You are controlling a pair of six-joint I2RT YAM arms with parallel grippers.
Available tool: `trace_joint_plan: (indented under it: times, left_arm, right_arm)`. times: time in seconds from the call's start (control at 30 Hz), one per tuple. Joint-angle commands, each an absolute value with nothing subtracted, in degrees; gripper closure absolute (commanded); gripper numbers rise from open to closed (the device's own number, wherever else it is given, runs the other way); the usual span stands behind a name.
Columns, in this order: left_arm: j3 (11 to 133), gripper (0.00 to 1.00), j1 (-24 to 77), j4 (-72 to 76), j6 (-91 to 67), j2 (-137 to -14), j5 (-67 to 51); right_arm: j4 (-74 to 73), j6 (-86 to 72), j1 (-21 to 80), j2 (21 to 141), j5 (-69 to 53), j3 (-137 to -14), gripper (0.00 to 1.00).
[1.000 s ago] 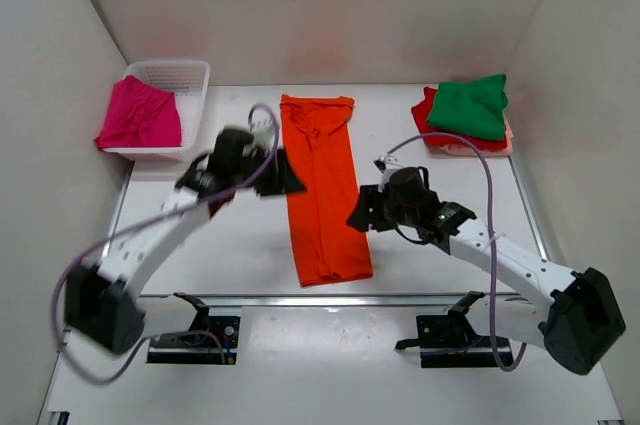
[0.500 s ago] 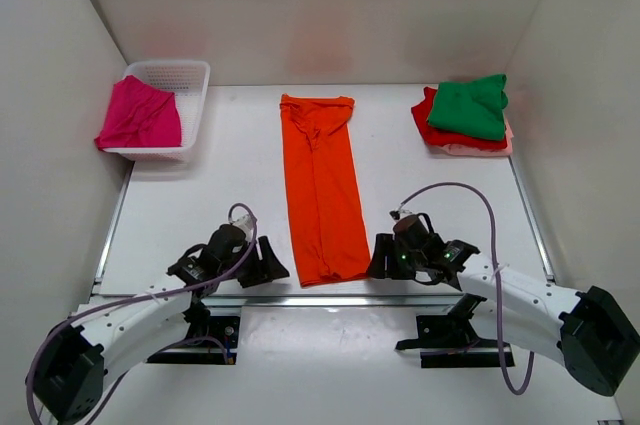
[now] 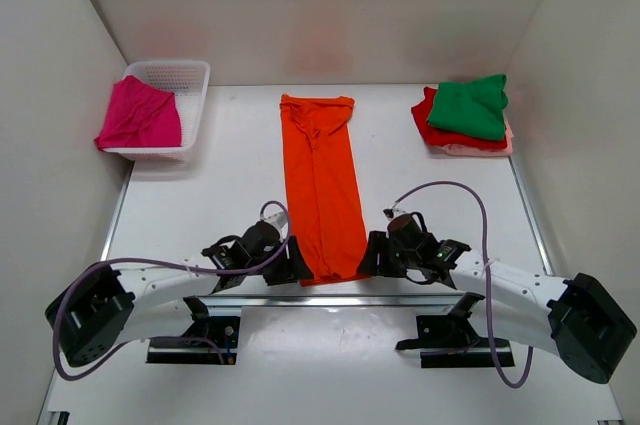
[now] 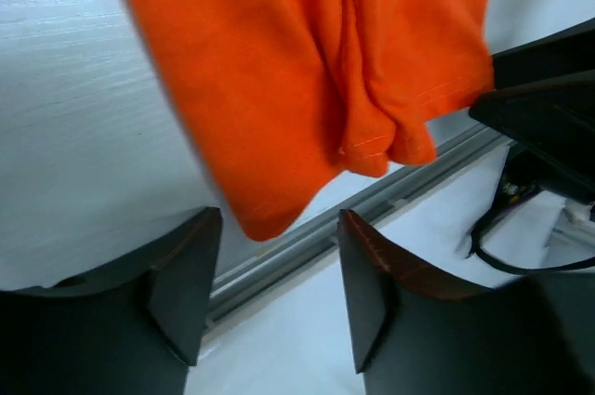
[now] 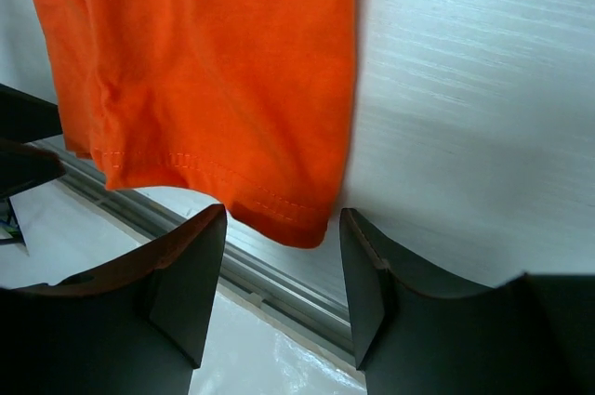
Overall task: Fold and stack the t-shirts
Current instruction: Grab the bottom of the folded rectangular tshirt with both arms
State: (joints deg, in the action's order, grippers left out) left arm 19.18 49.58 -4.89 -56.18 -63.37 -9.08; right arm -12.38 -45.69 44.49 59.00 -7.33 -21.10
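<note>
The orange t-shirt (image 3: 322, 185) lies folded into a long narrow strip down the middle of the table, its hem at the near edge. My left gripper (image 3: 297, 270) is open and empty, low at the hem's left corner (image 4: 270, 214). My right gripper (image 3: 366, 261) is open and empty, low at the hem's right corner (image 5: 293, 218). A magenta pink t-shirt (image 3: 138, 113) lies bunched in the white mesh basket (image 3: 190, 73). A green t-shirt (image 3: 470, 105) tops a folded stack on a red one (image 3: 432, 130) and a pale pink one (image 3: 470, 150).
A metal rail (image 3: 330, 298) runs along the table's near edge, just below both grippers; it also shows in the left wrist view (image 4: 372, 209) and the right wrist view (image 5: 279, 279). White walls enclose the table on three sides.
Both arms have swung from beside the shirt's middle down to its near hem. In the last half second each gripper closed in on its corner of the hem.
</note>
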Motion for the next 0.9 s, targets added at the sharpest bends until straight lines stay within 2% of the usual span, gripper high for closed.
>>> trace_joint_plan:
  times: [0.0,0.03,0.13,0.17,0.2,0.23,0.27,0.3,0.6,0.87]
  left_arm:
    - [18.6,0.38,50.7,-3.4,-57.2,-65.3,-6.9]
    - [18.6,0.51,50.7,-3.6,-57.0,-65.3,-6.3]
    - [19.4,0.59,50.5,-4.8,-55.8,-66.5,-6.1]
    - [19.6,0.65,50.4,-5.1,-56.0,-66.9,-6.1]
    - [19.6,0.83,50.5,-4.9,-55.5,-67.1,-6.4]
    - [19.4,0.92,50.3,-5.5,-55.8,-66.9,-6.8]
    - [19.7,1.0,50.4,-6.1,-55.4,-67.1,-6.3]
    - [19.7,1.0,50.5,-7.4,-55.2,-66.5,-6.0]
    - [15.6,1.0,50.3,-16.0,-54.8,-56.5,-7.6]
    - [8.4,1.0,49.2,-17.8,-58.5,-45.7,-10.5]
  right_arm:
    - [-12.0,-46.2,45.3,59.9,-7.1,-20.9,0.5]
    - [-11.3,-46.1,44.9,60.2,-7.5,-20.8,0.51]
    - [-10.5,-45.8,44.7,61.0,-8.3,-20.6,0.52]
    - [-11.1,-45.5,44.6,61.0,-8.8,-21.1,0.6]
    - [-10.6,-44.9,44.6,61.5,-8.9,-21.0,0.71]
    - [-11.0,-44.7,45.1,61.9,-8.9,-21.4,0.8]
    - [-11.6,-44.6,45.3,62.0,-9.0,-21.6,0.95]
    - [-11.9,-44.7,45.0,61.8,-9.2,-21.4,1.0]
    - [-14.9,-45.8,46.3,56.1,-10.6,-18.1,1.0]
    - [-14.7,-46.9,47.5,52.2,-13.4,-14.8,1.0]
